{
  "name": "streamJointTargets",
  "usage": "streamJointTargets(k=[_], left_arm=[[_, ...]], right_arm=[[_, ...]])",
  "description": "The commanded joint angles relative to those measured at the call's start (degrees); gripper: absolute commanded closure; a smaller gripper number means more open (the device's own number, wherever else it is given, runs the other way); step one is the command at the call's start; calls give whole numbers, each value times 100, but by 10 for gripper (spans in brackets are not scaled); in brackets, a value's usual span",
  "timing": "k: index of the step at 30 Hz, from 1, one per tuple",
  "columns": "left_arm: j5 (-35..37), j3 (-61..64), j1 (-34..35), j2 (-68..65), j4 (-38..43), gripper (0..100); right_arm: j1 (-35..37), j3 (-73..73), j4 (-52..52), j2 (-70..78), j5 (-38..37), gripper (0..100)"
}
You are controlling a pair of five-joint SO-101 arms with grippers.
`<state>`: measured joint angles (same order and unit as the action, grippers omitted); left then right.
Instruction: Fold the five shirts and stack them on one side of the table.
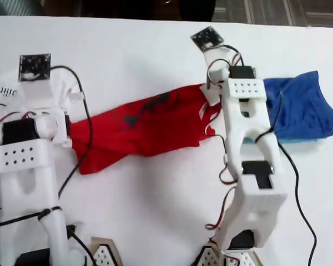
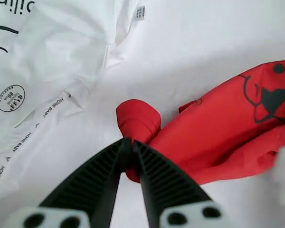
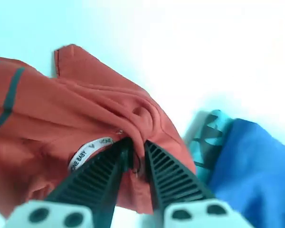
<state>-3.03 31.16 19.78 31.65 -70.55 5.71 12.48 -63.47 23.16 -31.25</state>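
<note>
Left gripper (image 2: 131, 153) and right gripper (image 3: 135, 159), fingers clamped on opposite ends of the red shirt (image 1: 139, 124): mid-fold, I'd say; next, swing one end over evenly.

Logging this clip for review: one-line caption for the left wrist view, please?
Left tool shut on a bunched end of the red shirt, a white shirt lying nearby on the table.

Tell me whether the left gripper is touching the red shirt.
Touching. The left wrist view shows the fingers of the left gripper shut on a bunched end of the red shirt, with fabric pinched between them.
</note>
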Motion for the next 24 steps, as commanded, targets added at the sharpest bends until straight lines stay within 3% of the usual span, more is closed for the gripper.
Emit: streamJointTargets(k=[1, 4, 10, 16, 24], left_arm=[[-44, 426, -123, 18, 413, 973], [-44, 910, -281, 53, 818, 973], [-563, 1552, -264, 53, 1714, 973], [-571, 1684, -264, 53, 2057, 973], [-563, 1701, -281, 53, 2277, 973]], right_arm=[[-13, 378, -4, 541, -26, 974], [-13, 563, -40, 998, 0, 955], [-84, 1468, -1086, 646, 325, 763], [-57, 1978, -2097, -251, 580, 779], [75, 1433, -3046, -1244, 782, 786]])
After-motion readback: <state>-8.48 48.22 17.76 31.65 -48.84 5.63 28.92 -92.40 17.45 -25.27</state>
